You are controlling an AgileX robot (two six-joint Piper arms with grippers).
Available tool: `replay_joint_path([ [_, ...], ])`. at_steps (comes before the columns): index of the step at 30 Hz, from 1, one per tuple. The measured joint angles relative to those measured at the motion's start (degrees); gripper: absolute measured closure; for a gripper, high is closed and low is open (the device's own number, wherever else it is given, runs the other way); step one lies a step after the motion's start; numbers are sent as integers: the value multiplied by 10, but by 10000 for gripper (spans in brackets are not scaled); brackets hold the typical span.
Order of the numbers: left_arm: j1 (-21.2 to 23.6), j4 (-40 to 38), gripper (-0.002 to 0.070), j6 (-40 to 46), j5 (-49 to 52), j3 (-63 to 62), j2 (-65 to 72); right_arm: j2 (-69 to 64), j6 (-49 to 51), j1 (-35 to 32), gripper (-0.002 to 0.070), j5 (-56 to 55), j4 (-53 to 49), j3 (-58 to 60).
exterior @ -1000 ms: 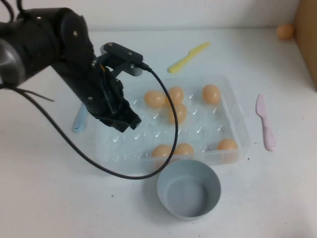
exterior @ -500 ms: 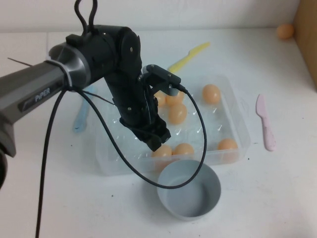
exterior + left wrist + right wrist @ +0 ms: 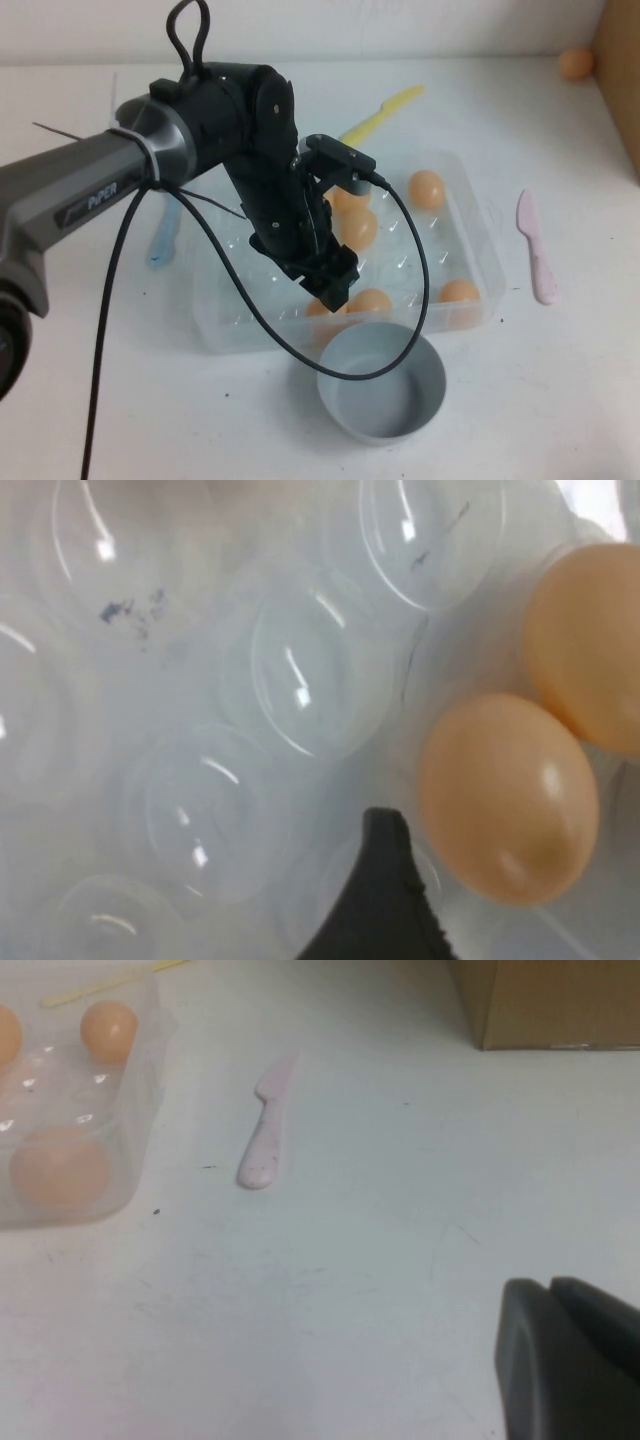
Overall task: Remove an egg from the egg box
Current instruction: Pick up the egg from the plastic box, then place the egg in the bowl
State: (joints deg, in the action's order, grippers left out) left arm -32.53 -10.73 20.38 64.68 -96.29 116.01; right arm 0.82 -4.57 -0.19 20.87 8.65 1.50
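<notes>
The egg box (image 3: 480, 225) is a clear dimpled tray in the middle of the table with several tan-orange eggs in it. My left gripper (image 3: 337, 287) is down inside the tray at its front row, open. In the left wrist view one black finger (image 3: 385, 890) shows right beside an egg (image 3: 508, 798), with a second egg (image 3: 585, 645) behind it; the other finger is out of frame. The front-row eggs (image 3: 372, 300) lie just by the gripper in the high view. My right gripper (image 3: 548, 1290) is shut and empty over bare table, right of the tray (image 3: 140, 1080).
A grey-blue bowl (image 3: 382, 382) stands just in front of the tray. A yellow knife (image 3: 380, 115) lies behind it, a pink knife (image 3: 535, 247) to its right, and a blue utensil (image 3: 160, 240) to its left. A stray egg (image 3: 575, 63) and a cardboard box (image 3: 550, 1000) are at the far right.
My left arm has swung from the tray's left part rightward and toward the front, bringing the gripper down to the front-row eggs. The right arm has not moved.
</notes>
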Motion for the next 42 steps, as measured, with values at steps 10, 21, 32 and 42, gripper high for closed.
replay_joint_path([
  [10,-1,-2,188,0,-10,0,34,0,0,0,694,0,0,0],
  [21,-1,-11,256,0,-11,-1,44,0,0,0,694,0,0,0],
  [32,-2,-7,330,0,12,-28,45,0,0,0,694,0,0,0],
  [42,-48,50,330,0,51,-88,-28,0,0,0,694,0,0,0],
])
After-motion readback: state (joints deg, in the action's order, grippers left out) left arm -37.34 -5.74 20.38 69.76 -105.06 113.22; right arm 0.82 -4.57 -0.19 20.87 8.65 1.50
